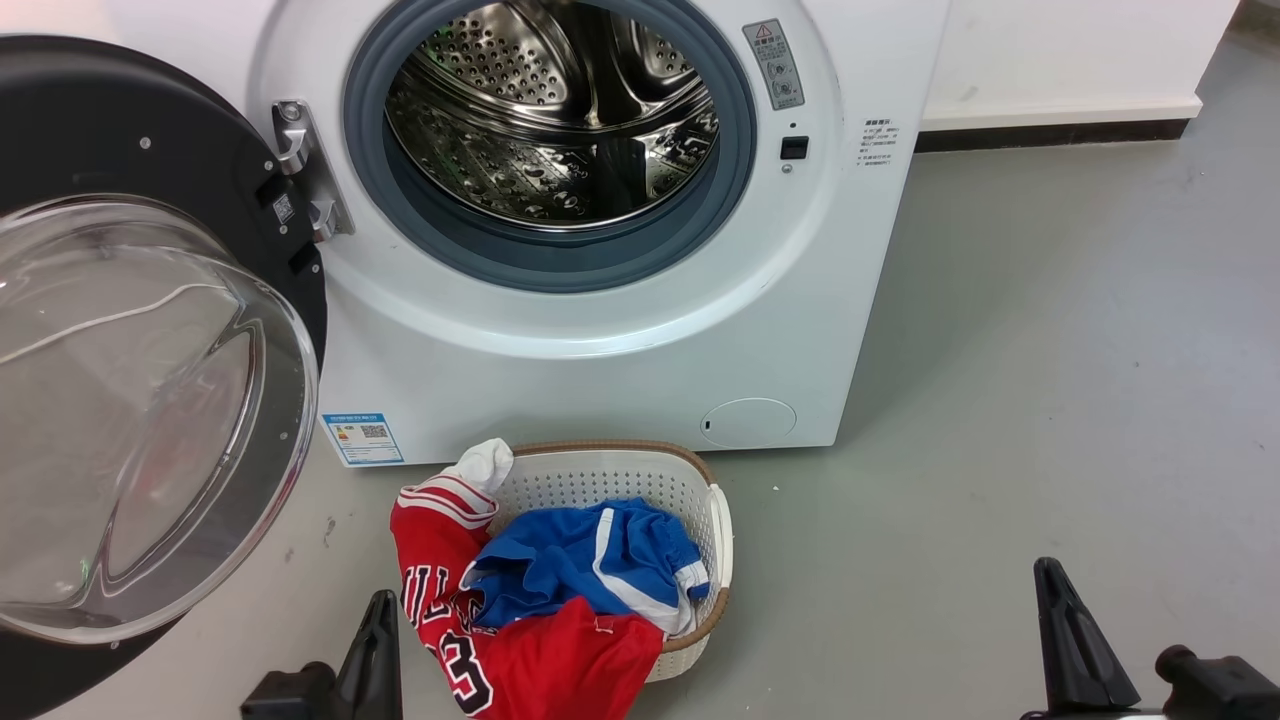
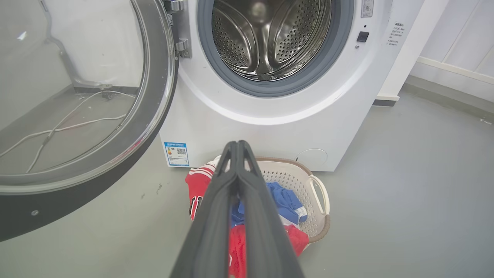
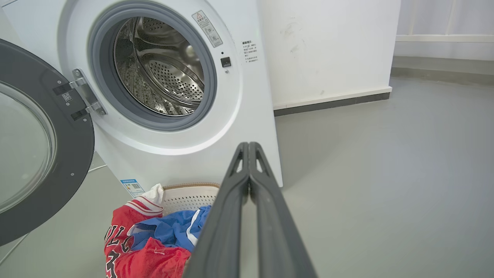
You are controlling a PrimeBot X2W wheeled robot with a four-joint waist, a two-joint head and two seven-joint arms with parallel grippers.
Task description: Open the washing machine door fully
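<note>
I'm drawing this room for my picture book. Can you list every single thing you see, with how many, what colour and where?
washing machine: one, white, standing on the floor by the wall
washing machine door: one, black with a clear glass bowl, swung open at the machine's left
drum: one, shiny steel, inside the grey ring
label sticker: one, blue and white, low on the machine's front
round cap: one, white, low on the front
basket: one, white with a brown rim, on the floor before the machine
jersey: one, red, draped over the basket's edge
blue garment: one, in the basket
floor: grey
left gripper: one, dark, shut
right gripper: one, dark, shut
</note>
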